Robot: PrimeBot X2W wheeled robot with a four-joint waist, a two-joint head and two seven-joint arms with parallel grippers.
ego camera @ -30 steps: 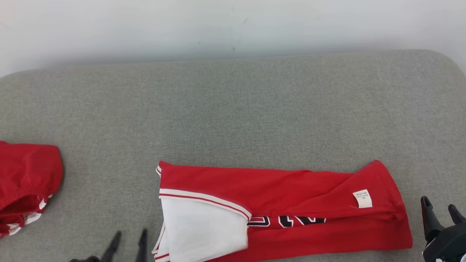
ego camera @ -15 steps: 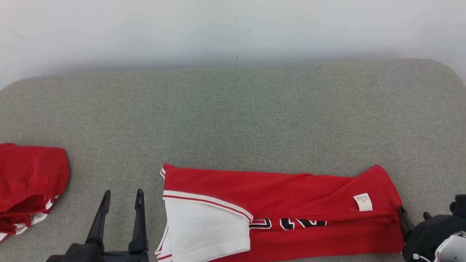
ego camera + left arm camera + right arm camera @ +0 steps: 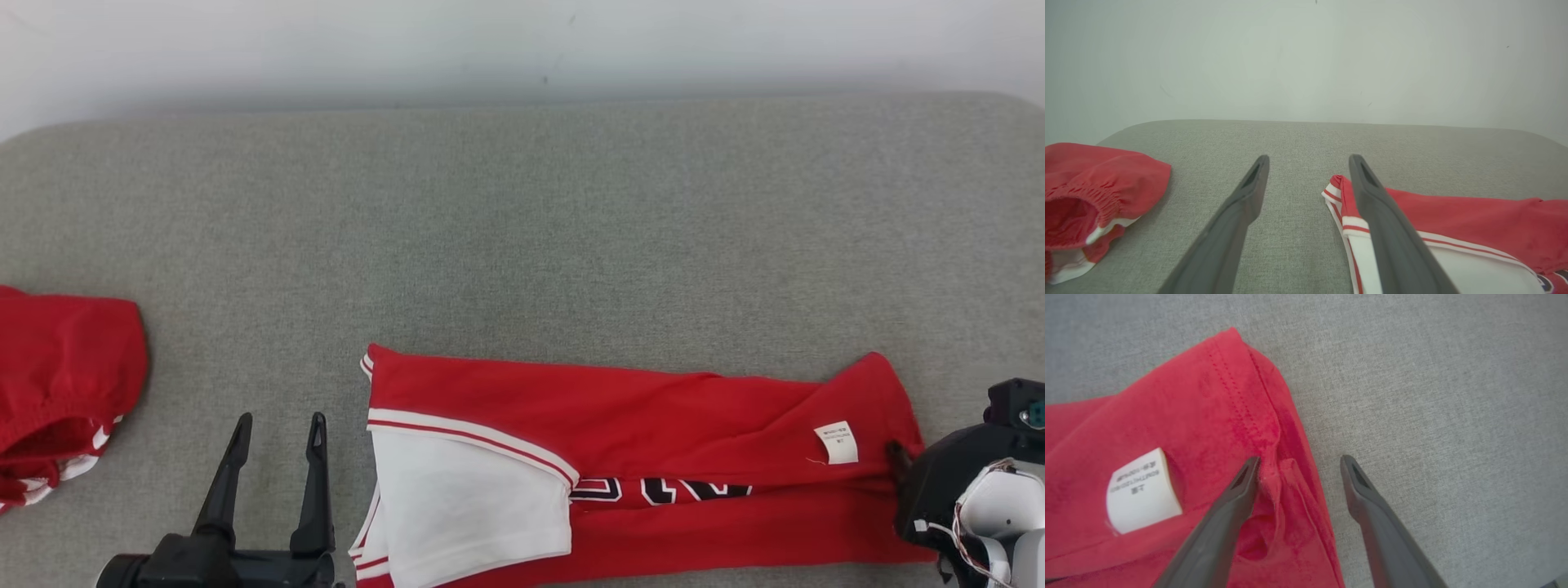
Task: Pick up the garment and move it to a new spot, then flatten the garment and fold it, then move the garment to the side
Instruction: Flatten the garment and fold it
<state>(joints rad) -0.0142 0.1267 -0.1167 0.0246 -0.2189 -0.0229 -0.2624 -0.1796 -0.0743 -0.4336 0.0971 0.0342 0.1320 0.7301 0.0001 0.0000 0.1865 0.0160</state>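
Head view, left to right: red shorts (image 3: pixel 65 367) lie bunched at the far left of the worktop (image 3: pixel 522 245). The left gripper (image 3: pixel 280 420) has risen into place just beside the garment (image 3: pixel 653 408), jaws spread and empty. The garment lies in a long folded strip along the near edge. Past its label (image 3: pixel 837 443), the right gripper (image 3: pixel 1300 459) has closed in, jaws released and straddling the right end. Both ends look ready for the next fold.
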